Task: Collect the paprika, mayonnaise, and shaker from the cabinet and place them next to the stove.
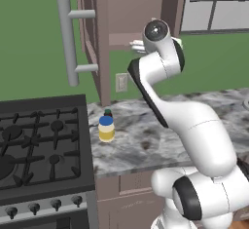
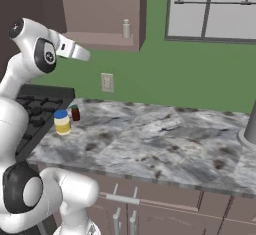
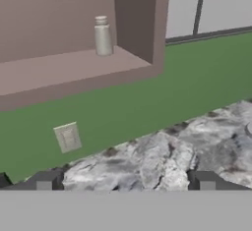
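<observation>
The stove (image 1: 39, 145) was seen against the bench's (image 2: 160, 139) left edge. Above the bench the cabinet (image 3: 64, 70) stood with its door swung open, presumably to give access to the shelf. The mayonnaise (image 1: 106, 128) had been set at the bench's left edge, just beside the stove, with the paprika (image 2: 75, 113) close behind it. The shaker (image 3: 103, 36) remained upright on the cabinet shelf. The fingers (image 3: 125, 185) were spread wide, empty, and were judged ready to approach the shaker.
</observation>
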Robot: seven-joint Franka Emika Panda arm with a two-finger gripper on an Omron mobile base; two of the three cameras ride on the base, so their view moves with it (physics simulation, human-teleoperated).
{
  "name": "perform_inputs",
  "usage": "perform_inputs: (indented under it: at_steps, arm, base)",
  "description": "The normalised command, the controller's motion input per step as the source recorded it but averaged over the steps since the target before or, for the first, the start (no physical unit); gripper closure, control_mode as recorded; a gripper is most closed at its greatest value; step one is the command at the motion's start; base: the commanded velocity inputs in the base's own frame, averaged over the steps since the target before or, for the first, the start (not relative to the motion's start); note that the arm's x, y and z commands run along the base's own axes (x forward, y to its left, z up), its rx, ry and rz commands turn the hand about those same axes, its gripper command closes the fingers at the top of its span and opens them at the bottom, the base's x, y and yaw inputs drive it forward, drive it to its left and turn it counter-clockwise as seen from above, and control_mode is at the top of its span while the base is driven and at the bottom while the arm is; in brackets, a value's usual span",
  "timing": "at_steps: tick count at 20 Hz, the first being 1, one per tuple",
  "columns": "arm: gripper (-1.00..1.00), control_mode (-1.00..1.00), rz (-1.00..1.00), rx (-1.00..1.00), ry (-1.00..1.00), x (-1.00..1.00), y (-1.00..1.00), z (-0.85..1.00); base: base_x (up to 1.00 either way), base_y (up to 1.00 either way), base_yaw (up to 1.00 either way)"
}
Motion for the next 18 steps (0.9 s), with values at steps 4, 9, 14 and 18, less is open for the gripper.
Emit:
perform_inputs:
  at_steps: [4,9,14,18]
  arm:
    - [-1.0,-1.0,0.0,0.03,-0.22,0.0,-0.36,0.15]
    - [-1.0,-1.0,0.0,0.04,-0.23,0.0,-0.15,0.25]
    - [-1.0,-1.0,-0.01,0.01,-0.15,0.0,0.0,0.38]
    - [-1.0,-1.0,-0.04,0.0,-0.02,0.0,0.0,0.42]
  base:
    - [0.0,0.0,0.0]
    - [0.0,0.0,0.0]
    - [0.0,0.0,0.0]
    - [0.0,0.0,0.0]
